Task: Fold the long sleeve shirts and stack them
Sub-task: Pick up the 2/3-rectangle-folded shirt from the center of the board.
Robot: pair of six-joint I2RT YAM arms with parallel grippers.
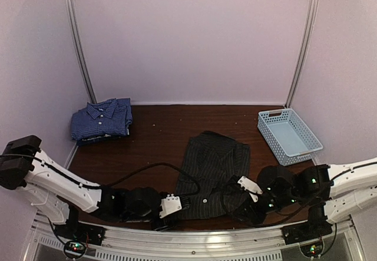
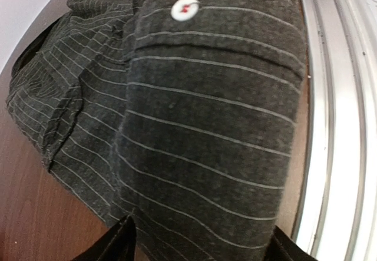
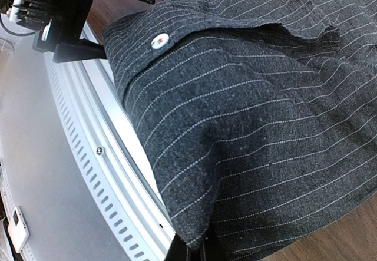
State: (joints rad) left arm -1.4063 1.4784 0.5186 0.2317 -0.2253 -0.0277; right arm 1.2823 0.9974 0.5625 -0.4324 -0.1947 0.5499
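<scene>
Left gripper (image 2: 200, 236): we see its fingers spread wide, straddling the near hem of the black pinstriped cloth shirt (image 2: 206, 125).
Right gripper (image 3: 194, 248): pinched tight on that hem.
Black shirt: one, front centre.
Small white button (image 2: 184, 9): we see its red thread in the wrist views only.
Blue checked collared shirt (image 1: 101, 119): one, folded, far left; top view only.
Light blue plastic basket (image 1: 288, 132): one, far right.

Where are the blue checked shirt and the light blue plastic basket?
Blue checked shirt (image 1: 103, 119): top view, its buttoned front.
Light blue plastic basket (image 1: 300, 155): top view, its near wall.
</scene>
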